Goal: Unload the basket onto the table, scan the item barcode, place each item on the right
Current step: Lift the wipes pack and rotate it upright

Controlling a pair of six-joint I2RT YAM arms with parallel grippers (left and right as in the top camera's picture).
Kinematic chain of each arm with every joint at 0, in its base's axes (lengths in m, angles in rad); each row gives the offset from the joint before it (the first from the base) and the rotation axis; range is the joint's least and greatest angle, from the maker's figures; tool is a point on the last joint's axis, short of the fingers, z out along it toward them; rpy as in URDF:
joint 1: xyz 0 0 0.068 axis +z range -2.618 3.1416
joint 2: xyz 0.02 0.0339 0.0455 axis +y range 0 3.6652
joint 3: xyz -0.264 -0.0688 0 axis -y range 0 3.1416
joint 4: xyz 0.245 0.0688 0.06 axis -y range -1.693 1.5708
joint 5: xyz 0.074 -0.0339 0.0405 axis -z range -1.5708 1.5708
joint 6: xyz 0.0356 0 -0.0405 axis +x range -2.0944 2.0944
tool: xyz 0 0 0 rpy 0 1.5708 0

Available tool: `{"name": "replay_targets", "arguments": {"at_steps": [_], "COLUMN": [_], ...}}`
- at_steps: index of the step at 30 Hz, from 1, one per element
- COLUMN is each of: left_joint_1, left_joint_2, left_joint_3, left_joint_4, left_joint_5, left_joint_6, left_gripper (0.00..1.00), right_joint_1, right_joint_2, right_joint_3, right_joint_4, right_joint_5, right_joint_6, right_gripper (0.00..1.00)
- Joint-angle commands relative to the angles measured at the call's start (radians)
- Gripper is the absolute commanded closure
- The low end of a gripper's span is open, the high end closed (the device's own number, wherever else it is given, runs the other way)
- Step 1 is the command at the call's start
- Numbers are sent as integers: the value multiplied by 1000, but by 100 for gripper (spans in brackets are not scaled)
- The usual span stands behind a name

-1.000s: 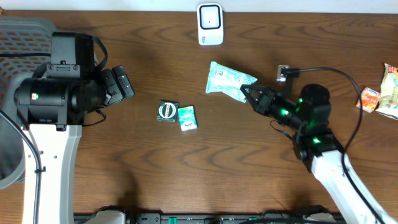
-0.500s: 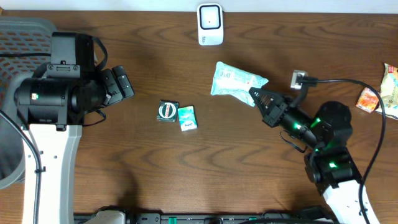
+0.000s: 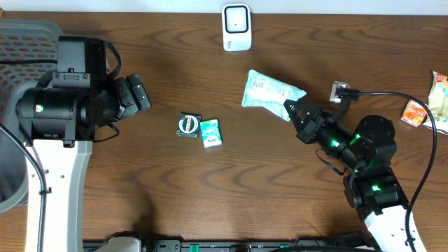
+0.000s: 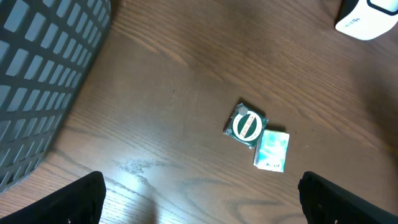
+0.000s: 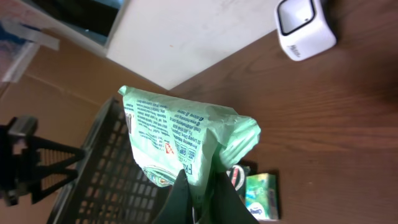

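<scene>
Right fingers [image 3: 290, 109] clenched on the green pouch [image 3: 269, 91], which sticks out up-left toward the scanner [image 3: 236, 28], well apart; can't quite spot the barcode. Left fingers [image 3: 137, 96] released, farther.

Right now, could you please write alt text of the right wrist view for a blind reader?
The right gripper is shut on a pale green crinkled plastic packet, held over the brown wooden table; a white box-shaped scanner sits beyond.

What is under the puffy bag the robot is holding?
The right pincer holds the bag over the brown table. From above, the bag covers the wood right beneath it, so that spot cannot be seen. Nothing pokes out around its edges.
</scene>
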Motion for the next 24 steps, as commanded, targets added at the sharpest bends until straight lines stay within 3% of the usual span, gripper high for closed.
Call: {"name": "replay_targets", "arguments": {"at_steps": [1,24], "left_joint_1": [3,3], "left_joint_2": [-5,-5], "left_joint_3": [2,2], "left_joint_4": [-4,-4], "left_joint_5": [-13,-13], "left_joint_6": [-12,-12], "left_gripper": [2,2], "right_joint_1": [9,96], "right_joint_2": [-9,-6], "right_joint_3": [5,42], "right_joint_4": [-14,-38], "right_joint_5": [54,124], "right_joint_6": [-43,-63], "right_gripper": [99,99]}}
